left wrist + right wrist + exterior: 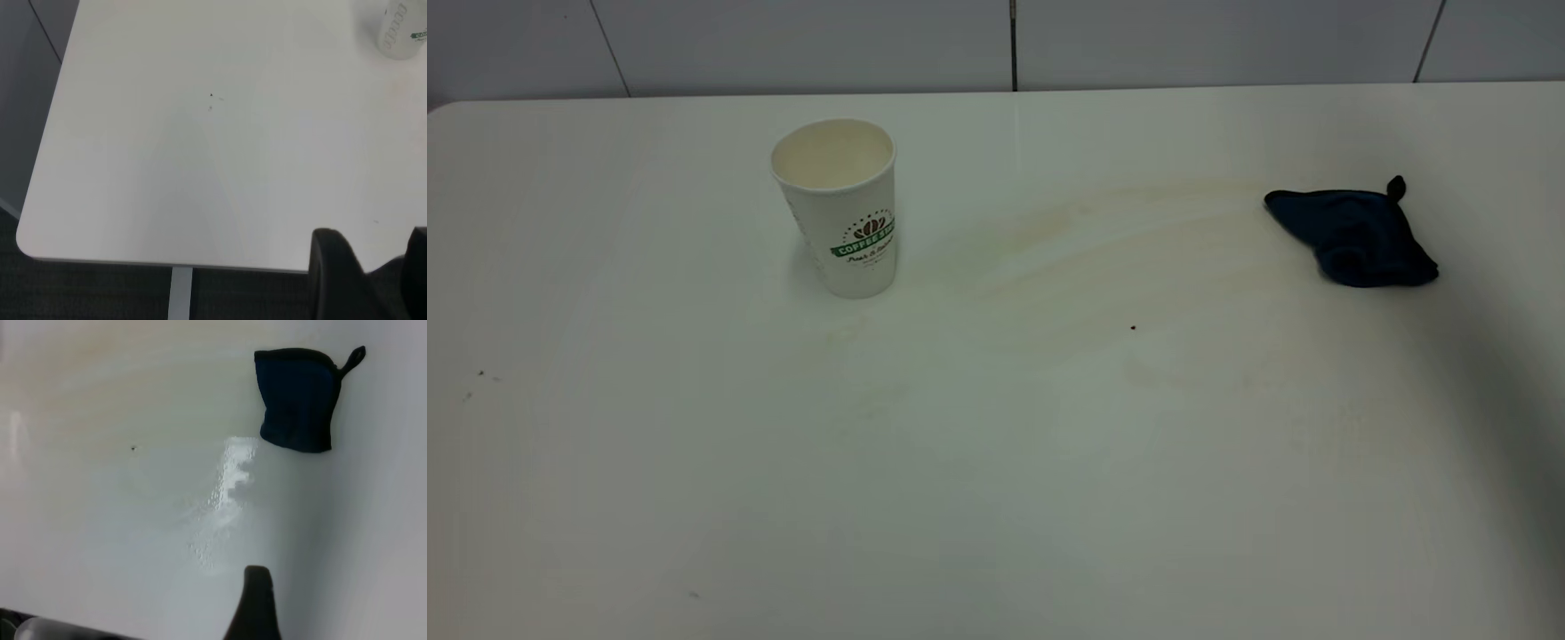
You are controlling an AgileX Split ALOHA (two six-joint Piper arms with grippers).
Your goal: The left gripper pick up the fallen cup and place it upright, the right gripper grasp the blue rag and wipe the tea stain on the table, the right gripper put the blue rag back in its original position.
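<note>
I am judging that the job is at its very end: the cup (836, 206) is standing upright, mouth up, toward the far left part of the table (996, 498), and the rag (1352, 236) is lying crumpled near the far right edge with nothing holding it. Pale tan streaks of the tea stain (1103, 240) are showing between the two, fanning from beside the cup toward the rag, so I am reading the wipe as done but leaving a faint film rather than a clean surface. A wet sheen is glinting just near the rag in the right wrist view.

I am seeing the left gripper (370, 280) hanging past the table's near left corner, well apart from the cup; two dark fingers (337, 267) are showing with a plain gap between them and nothing in it, so I am calling it spread and empty. Of the right gripper (257, 603) I am catching only one dark fingertip over the table, well short of the rag, and I cannot tell how far apart its fingers are; nothing is visibly in it.

If anything is left, I am thinking it is only parking both arms. Nothing is standing in their way; just a few tiny dark specks are sitting on the tabletop.
</note>
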